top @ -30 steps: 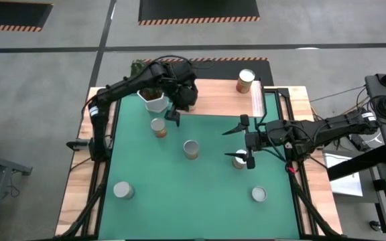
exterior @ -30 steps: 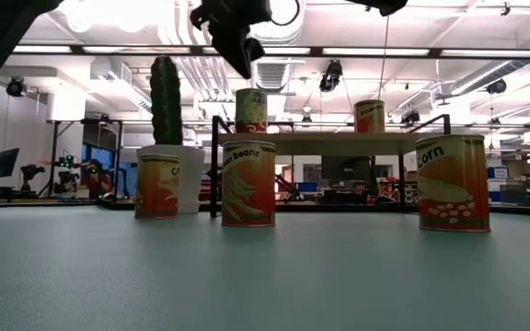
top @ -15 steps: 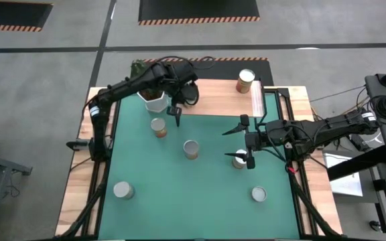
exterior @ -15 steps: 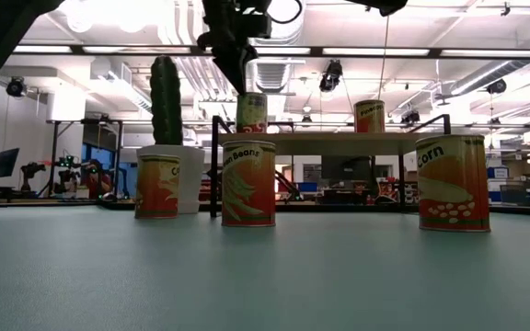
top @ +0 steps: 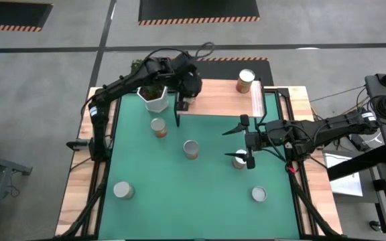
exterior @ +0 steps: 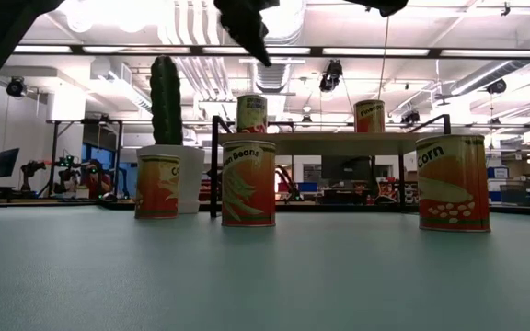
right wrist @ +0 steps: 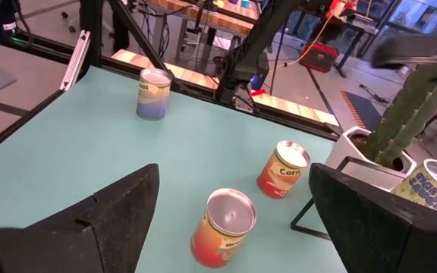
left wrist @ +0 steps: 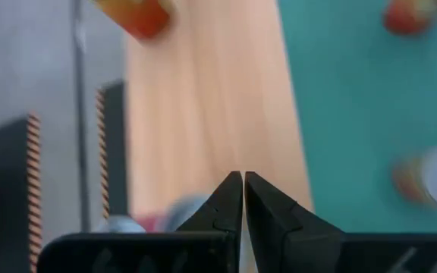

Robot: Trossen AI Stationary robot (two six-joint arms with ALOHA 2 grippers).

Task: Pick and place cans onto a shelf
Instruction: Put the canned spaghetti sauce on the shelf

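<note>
Near the table's (top: 179, 209) near-left corner stands one can (top: 122, 191); toward the near-right corner, another can (top: 259, 194). Farther in, by the right edge, hangs the right gripper (top: 240, 142), fingers spread wide and clamped on nothing, with a third can (top: 239, 163) just beside the nearer finger. At mid-table, the Green Beans can (top: 191, 148); beyond it and leftward, a corn-labelled can (top: 158, 126) just in front of the white cactus pot (top: 154, 100). Along the far edge, the shelf (top: 220, 100), bearing a shelf can (top: 245, 80) toward its right end. Over the shelf's left end hovers the left gripper (top: 178, 119), fingers pressed together, holding nothing.

Probably stiff tins, weighty if full, with smooth labels that may slip. Best taken across the round wall at mid-height, fingers level, kept upright.

In the low and right wrist views: a second shelf can (exterior: 251, 112) at the left end, hidden from above by the left arm. Only in the right wrist view: the Green Beans can straight ahead between the spread fingers. Only in the left wrist view: closed fingertips above bare shelf wood.
</note>
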